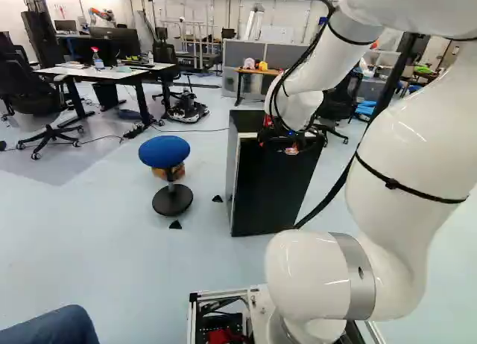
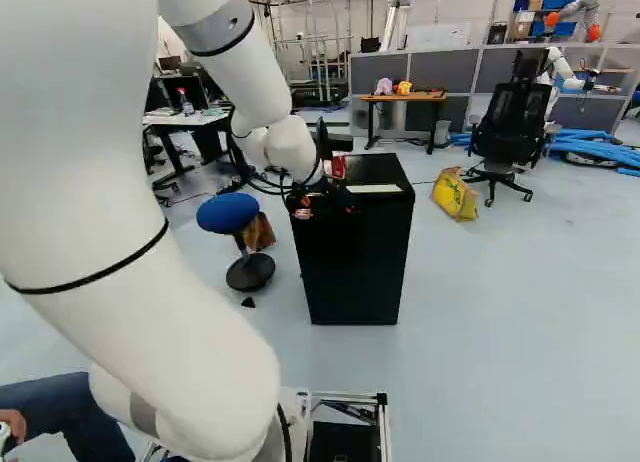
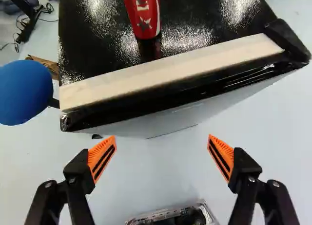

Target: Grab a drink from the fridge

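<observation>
Black fridge (image 2: 352, 257) ahead of my gripper (image 3: 161, 137), red can (image 3: 144, 13) on its top.

My fingers stand wide apart, nothing between them; the can is ahead of them, past the fridge's near edge. I judge it fairly light, smooth and slippery, stiff if sealed, easy to dent if empty. I'd take it round the middle, one finger either side, squeezing gently.

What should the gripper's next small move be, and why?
Probably ease the black two-fingered gripper toward the red can, clear above the black fridge's pale edge strip: the fingers stand open, and the can stands beyond that strip.
</observation>
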